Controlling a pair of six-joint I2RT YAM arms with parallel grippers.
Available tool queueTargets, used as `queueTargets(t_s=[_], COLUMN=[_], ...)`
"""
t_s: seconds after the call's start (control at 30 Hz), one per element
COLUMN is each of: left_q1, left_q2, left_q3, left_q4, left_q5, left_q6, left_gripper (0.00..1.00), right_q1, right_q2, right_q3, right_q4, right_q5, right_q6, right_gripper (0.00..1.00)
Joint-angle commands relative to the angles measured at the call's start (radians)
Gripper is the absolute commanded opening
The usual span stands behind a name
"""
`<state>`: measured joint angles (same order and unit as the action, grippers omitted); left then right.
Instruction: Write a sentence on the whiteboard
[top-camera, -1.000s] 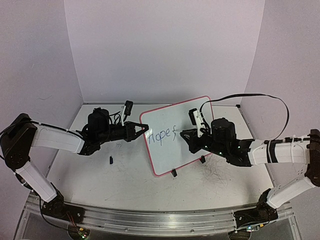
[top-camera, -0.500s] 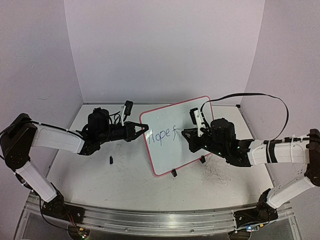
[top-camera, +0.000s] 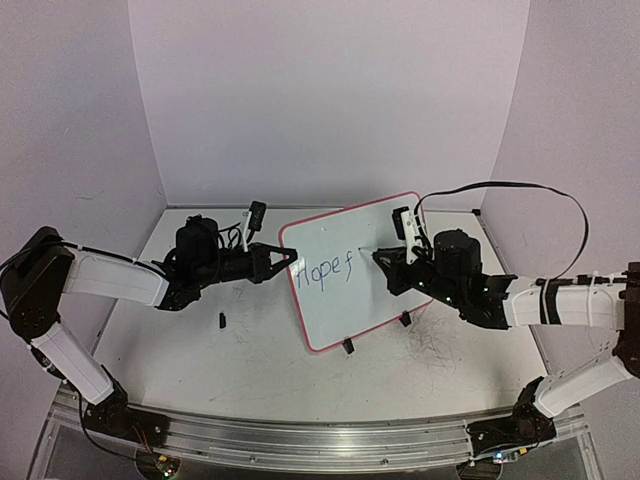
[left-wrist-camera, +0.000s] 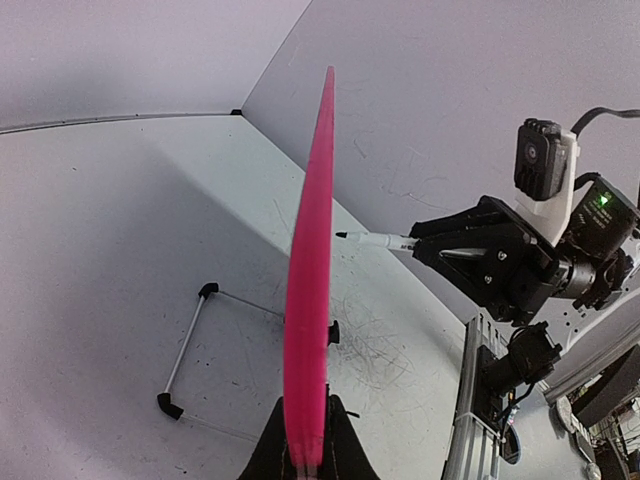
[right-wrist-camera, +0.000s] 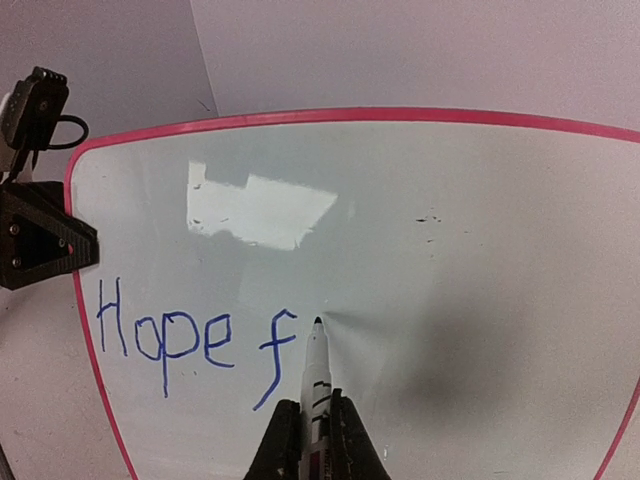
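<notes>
Shifted rightward, the right end effector (right-wrist-camera: 312, 425) clamps a thin white marker (right-wrist-camera: 316, 365) beside blue handwriting "Hope f" (right-wrist-camera: 190, 340); the left end effector (top-camera: 286, 258) clamps the pink-rimmed white rectangular whiteboard (top-camera: 336, 306).

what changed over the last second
The right gripper, shut on the marker, moved right and slightly up in the top view, putting the tip just right of the "f". The writing stayed "Hope f". The left gripper stayed clamped on the whiteboard edge, and the board did not move.
</notes>
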<state>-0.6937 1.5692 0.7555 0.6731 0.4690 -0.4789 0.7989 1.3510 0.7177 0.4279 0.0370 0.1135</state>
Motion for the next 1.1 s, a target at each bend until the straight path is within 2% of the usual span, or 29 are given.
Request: queueTargets(t_s=[0.0,1.07], left_q1=[0.002,0.002], left_q2=[-0.015,-0.012], left_q3=[0.000,0.002], left_q4=[-0.021,-0.021], left_q5=[-0.040,-0.042], left_q6=[0.079,0.086], left_gripper=[0.00,0.00], right_q1=[-0.013,-0.013], right_q2=[0.002,0.034], right_q3=[0.006,-0.001], right_q4=[0.049,0.007], right_q5=[-0.072,-0.048], right_q6=[0.011,0.019], right_gripper=[0.00,0.00])
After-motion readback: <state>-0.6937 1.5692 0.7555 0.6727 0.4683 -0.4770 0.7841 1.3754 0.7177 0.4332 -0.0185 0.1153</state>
